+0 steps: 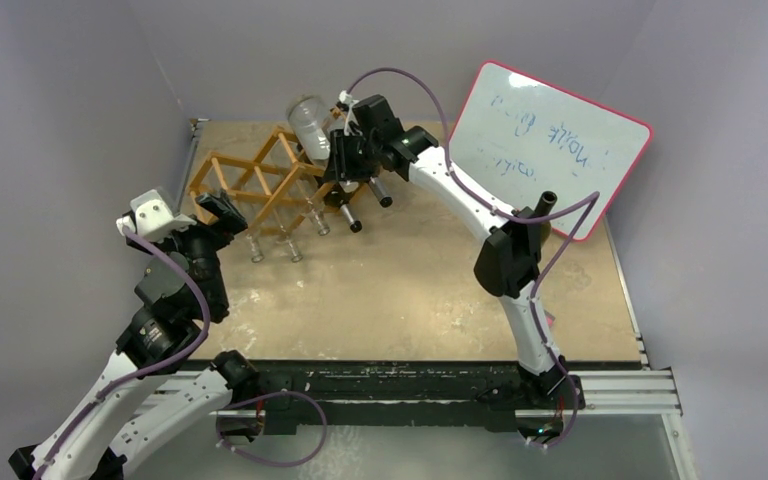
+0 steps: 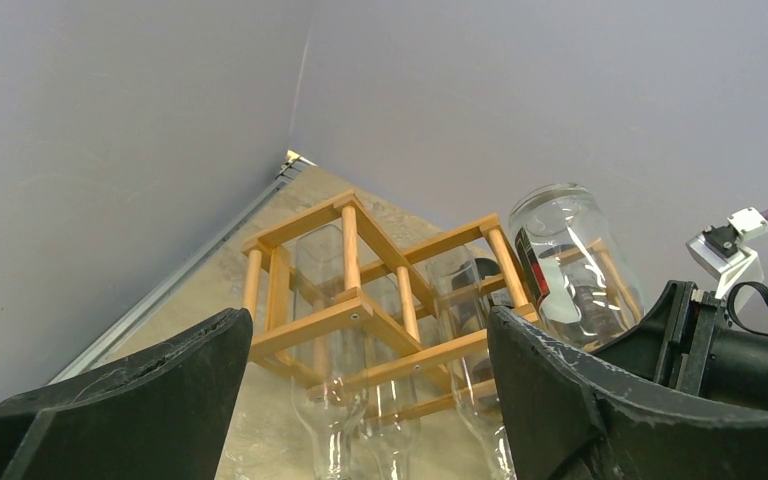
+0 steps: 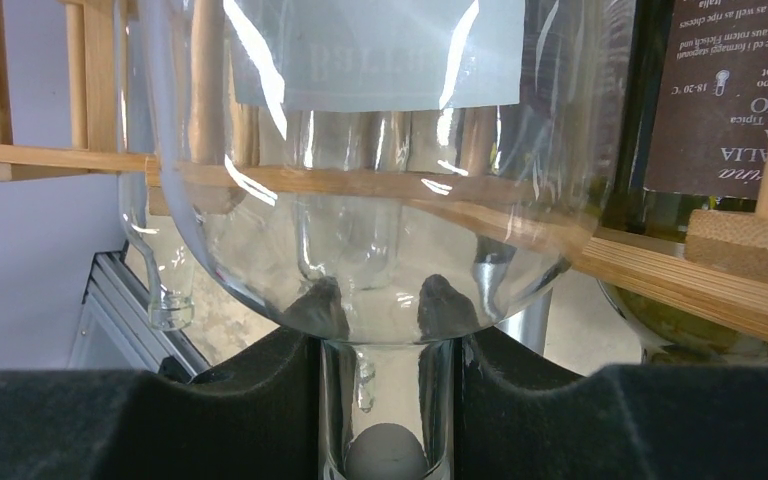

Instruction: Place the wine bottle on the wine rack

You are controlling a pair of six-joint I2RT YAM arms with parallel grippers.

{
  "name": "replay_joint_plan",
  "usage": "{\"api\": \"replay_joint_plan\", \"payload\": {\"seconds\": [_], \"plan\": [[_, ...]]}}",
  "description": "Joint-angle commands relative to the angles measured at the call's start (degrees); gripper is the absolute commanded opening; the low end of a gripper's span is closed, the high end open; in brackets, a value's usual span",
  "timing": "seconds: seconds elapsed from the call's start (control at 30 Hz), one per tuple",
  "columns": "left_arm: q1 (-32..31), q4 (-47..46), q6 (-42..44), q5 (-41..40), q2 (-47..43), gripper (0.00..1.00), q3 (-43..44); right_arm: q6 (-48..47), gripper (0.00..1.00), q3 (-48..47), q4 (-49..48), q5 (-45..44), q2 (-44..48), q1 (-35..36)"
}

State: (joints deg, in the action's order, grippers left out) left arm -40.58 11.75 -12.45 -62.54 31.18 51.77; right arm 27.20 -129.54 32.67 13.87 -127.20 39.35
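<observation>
Grasping wine bottle (image 1: pixel 309 124) by neck, right pincer (image 1: pixel 345 160) at wine rack (image 1: pixel 250 180) top edge; left pincer (image 1: pixel 222 212) released, near rack.

Diffuse overhead light is filling your three views, casting only faint shadows on the table (image 1: pixel 410 290). White glare streaks are crossing the wine bottle (image 3: pixel 380 200) in your right wrist view, where the near pads (image 3: pixel 160 420) are sitting out of focus.
</observation>
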Motion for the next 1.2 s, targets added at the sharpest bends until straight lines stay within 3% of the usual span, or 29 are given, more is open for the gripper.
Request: {"api": "replay_joint_plan", "payload": {"seconds": [0.0, 0.13, 0.23, 0.67, 0.97, 1.17], "plan": [[-0.11, -0.71, -0.01, 0.85, 0.37, 0.87, 1.45, -0.76, 0.11, -5.26, -6.76, -0.52, 5.48, 0.26], [-0.09, -0.67, -0.11, 0.88, 0.42, 0.87, 1.30, -0.77, 0.12, -3.80, -6.14, -1.47, 6.83, 0.51], [-0.09, -0.60, -0.21, 0.93, 0.38, 0.87, 1.26, -1.53, 0.20, -3.02, -6.00, -2.10, 7.58, 0.63], [-0.04, 0.00, -0.46, 0.65, -0.02, 0.87, 1.17, -4.40, 0.37, -5.00, -1.43, -2.85, 8.21, 0.64], [-0.11, 0.12, -0.70, 0.68, -0.06, 0.87, 0.93, -5.93, 0.63, -0.69, -4.16, -4.38, 9.80, 0.64], [-0.12, 0.29, -0.28, 0.50, -0.20, 0.87, 1.04, -6.15, 0.66, 0.98, -4.65, -7.75, 11.21, 0.64]]}}
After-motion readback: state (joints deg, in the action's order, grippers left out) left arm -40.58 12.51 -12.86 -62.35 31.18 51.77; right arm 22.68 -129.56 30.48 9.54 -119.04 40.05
